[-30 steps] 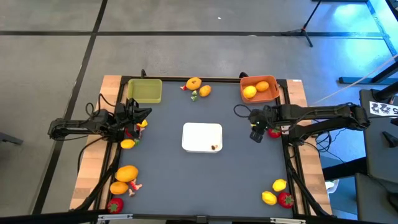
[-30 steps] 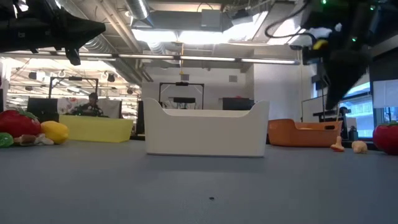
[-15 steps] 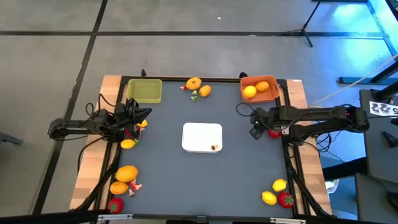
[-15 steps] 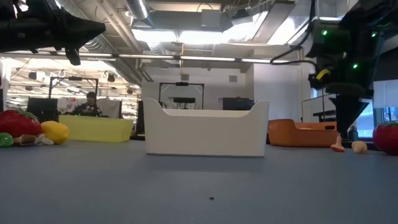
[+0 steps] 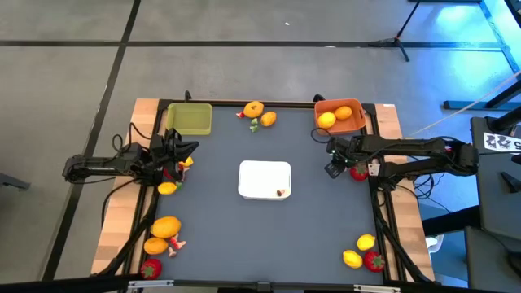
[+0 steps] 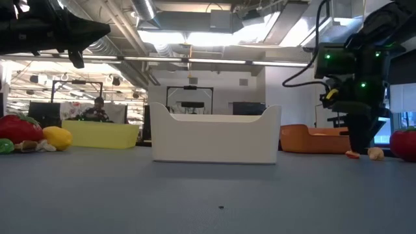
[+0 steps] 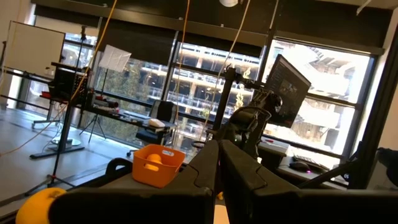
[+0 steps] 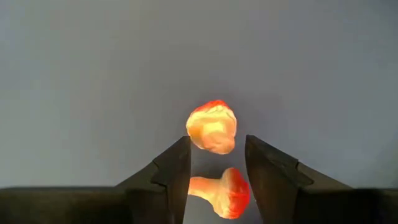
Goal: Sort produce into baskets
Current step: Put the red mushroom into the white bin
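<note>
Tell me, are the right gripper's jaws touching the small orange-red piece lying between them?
Apart. In the right wrist view the right gripper has its jaws on either side of the small orange-red piece, with grey table visible only on the right jaw's side.

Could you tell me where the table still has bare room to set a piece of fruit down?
The widest bare stretch lies between the white tray and the table's near edge, flanked by the corner fruit clusters and. Bare mat also separates the tray from the yellow-green basket. It is crowded around the right end effector beside the orange basket.
</note>
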Tool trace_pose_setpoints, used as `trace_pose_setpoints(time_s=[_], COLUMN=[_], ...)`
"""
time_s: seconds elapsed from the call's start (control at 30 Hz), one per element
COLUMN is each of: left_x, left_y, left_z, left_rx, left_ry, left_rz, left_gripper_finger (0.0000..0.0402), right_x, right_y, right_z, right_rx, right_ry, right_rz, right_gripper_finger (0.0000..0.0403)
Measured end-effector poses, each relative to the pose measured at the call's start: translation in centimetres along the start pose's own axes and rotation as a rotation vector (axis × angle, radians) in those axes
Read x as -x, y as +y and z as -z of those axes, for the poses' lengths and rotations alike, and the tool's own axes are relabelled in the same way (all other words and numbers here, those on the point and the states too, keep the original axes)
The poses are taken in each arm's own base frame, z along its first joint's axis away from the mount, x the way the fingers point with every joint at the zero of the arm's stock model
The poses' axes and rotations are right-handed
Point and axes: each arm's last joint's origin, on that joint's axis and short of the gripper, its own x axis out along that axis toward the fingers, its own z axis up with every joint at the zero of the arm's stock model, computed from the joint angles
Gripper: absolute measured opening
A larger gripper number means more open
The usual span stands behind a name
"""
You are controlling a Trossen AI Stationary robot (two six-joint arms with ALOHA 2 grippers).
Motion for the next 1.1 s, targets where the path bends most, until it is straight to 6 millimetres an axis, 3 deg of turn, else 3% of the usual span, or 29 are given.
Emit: trace_pose_setpoints(time_s=[0.4,0.7,1.1], left_x=[0.0,0.0,0.0], left_y=[0.0,0.0,0.0], left_z=[0.0,-0.1,-0.1], left_rx=[0.004,0.010,0.026], left_ry=[0.000,-0.008,-0.007], left_rz=[0.000,0.001,0.001], left_gripper_finger=[0.0013,0.0013,0.0013], right_x=[-1.4,-1.1,2.2], right_y=[0.7,1.2,2.7], right_z=[-0.7,-1.4,-4.5], right_rx=[0.058,0.103,0.171], right_ry=[0.023,-0.016,-0.141], right_rz=[-0.024,-0.046,-0.134], right_gripper_finger=[0.0007,0.0004,0.0003])
